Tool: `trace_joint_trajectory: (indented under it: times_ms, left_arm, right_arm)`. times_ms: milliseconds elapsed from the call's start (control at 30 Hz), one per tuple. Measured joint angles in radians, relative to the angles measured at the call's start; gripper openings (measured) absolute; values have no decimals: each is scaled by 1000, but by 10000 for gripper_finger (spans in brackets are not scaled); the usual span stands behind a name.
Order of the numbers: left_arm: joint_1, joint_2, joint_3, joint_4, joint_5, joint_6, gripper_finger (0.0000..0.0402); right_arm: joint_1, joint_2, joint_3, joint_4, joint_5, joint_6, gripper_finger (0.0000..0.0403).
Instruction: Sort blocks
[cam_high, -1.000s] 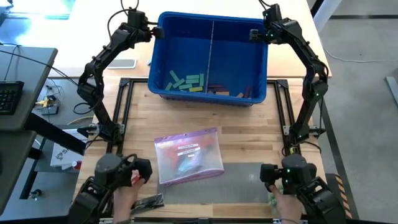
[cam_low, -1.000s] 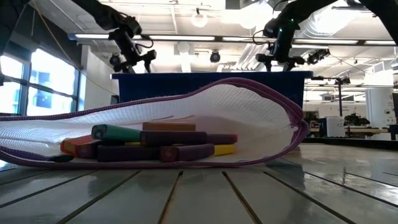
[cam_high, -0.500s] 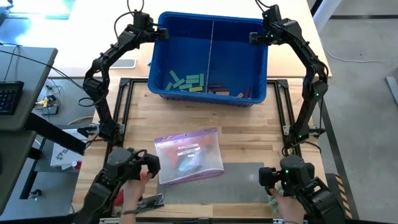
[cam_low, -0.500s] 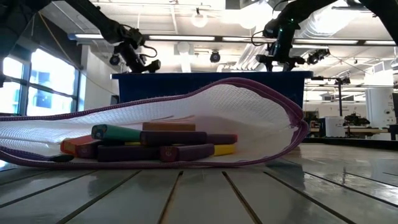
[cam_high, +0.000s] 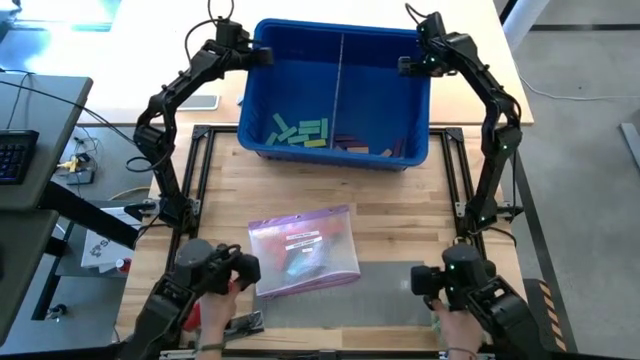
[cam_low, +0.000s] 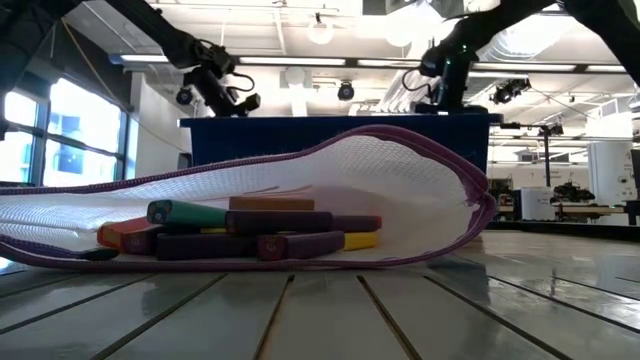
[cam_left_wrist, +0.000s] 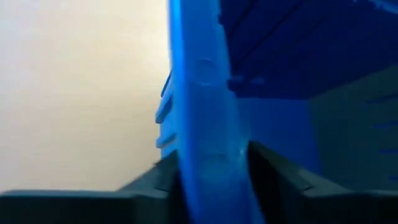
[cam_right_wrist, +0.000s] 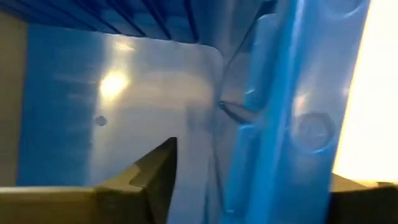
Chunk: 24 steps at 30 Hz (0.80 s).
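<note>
A blue bin with a middle divider stands at the table's far side. It holds lime and teal blocks in its left half and purple and tan ones in its right. More blocks lie inside a mesh zip pouch near the front. My left gripper is shut on the bin's left wall by the far corner. My right gripper stands open astride the right wall's rim. A gap shows between its inner finger and the wall. My left gripper has the rim of the bin's left wall, near the far corner, between its two fingers, one finger inside the bin and one outside. The fingers slant down onto it from the table's left. The bin stands flat on the table.
A person's hands work two dark hand controllers at the near edge, either side of the pouch. A grey mat lies under the pouch's right side. A black frame borders the wooden top.
My left gripper has come down and toward the table's right, onto the bin's left wall. My right gripper has sunk a little over the right wall. The bin, pouch and blocks have stayed put.
</note>
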Motion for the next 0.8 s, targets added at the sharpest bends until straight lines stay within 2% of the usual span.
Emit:
trace_joint_trajectory:
  times_ms: [100, 233, 400, 533, 633, 800]
  left_arm:
    - [13, 0, 0, 0, 50, -36, 58]
    - [11, -7, -3, 5, 70, -67, 50]
    - [0, -73, -8, -40, 69, -55, 50]
    - [-12, -173, -6, -63, 72, 29, 50]
    - [-21, -235, -3, -100, 72, 63, 50]
    - [-60, -312, -4, -187, 46, 98, 50]
  right_arm:
    - [-4, 0, 0, -13, 13, -4, 148]
    - [-8, -3, 0, -27, -2, 29, 75]
    - [-1, -49, -2, 11, -18, -26, 76]
    - [3, -131, 1, 61, -25, -99, 75]
    - [7, -178, 2, 90, -69, -124, 65]
    - [21, -228, 2, 21, -105, -120, 60]
